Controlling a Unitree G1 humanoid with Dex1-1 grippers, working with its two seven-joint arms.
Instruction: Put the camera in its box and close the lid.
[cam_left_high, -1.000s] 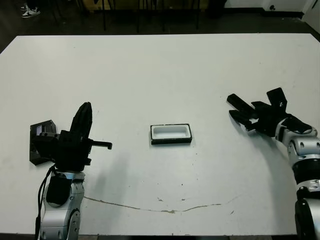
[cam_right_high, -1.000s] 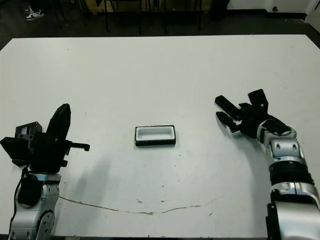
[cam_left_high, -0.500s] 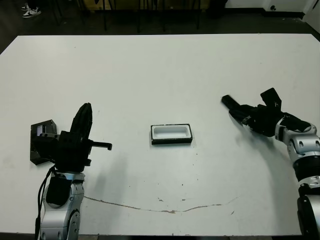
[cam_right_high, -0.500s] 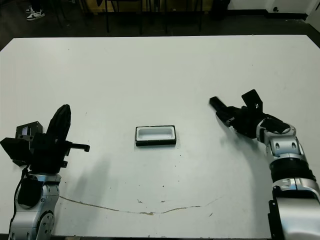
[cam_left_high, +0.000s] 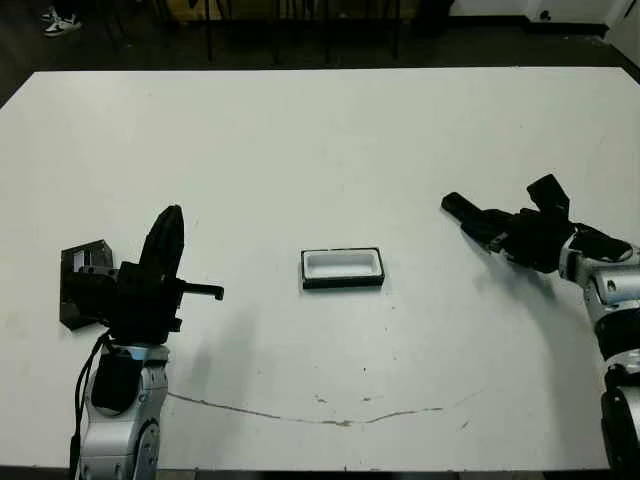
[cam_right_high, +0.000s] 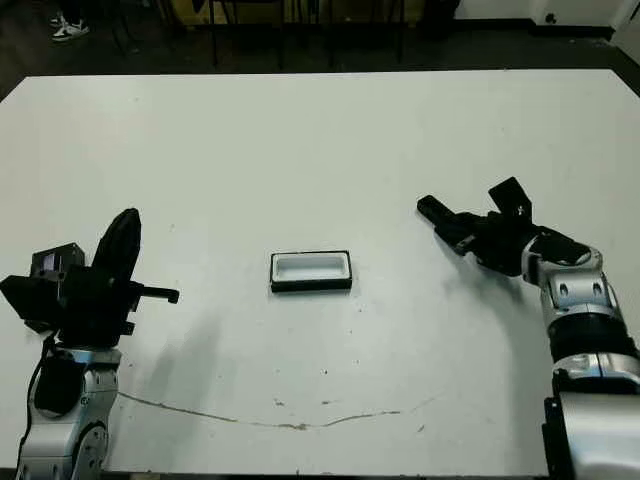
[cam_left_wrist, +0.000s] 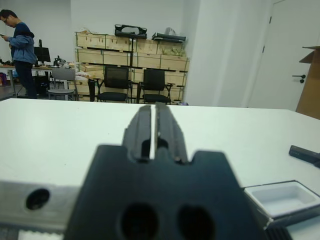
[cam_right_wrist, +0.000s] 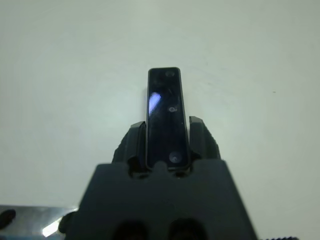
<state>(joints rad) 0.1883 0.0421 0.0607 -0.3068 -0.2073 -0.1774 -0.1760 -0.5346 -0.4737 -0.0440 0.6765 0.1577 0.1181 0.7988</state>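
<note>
While the right end effector (cam_left_high: 490, 224) grips the slim black bar-shaped camera (cam_left_high: 462, 208) near the right edge of the white counter (cam_left_high: 320, 150), the small black box with white lining (cam_left_high: 343, 268) sits open and empty in the middle, well apart from it. I think the camera is picked up and must next be carried over and lowered flat into the box.

In the left wrist view, the left end effector (cam_left_wrist: 154, 125) has its fingers pressed together, holding nothing.

In the right wrist view, the two black fingers (cam_right_wrist: 134, 140) squeeze the camera from both sides. I cannot see the lid anywhere.
</note>
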